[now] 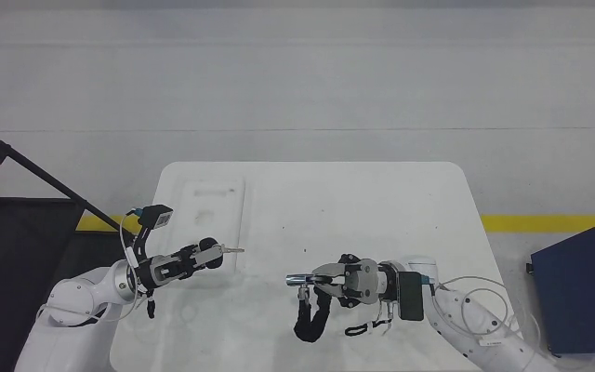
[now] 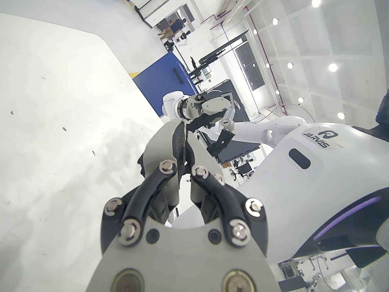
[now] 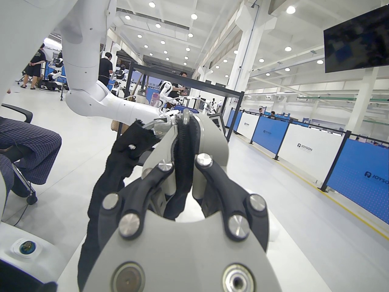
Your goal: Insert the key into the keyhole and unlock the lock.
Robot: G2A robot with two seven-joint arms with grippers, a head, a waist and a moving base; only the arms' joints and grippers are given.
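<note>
TOP: left end effector (image 1: 216,253) clamped on key (image 1: 232,249); lock (image 1: 299,278) at its 3 o'clock, apart, gripped by right end effector (image 1: 325,277) | LEFT WRIST: keyhole (image 2: 225,122) faces key | RIGHT WRIST: black strap (image 3: 127,153) dangles from lock | STEP: pre-insertion; next requires tip-to-keyhole alignment.

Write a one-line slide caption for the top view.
Left gripper points the key at the lock in the right gripper, a gap between them, over the table.
</note>
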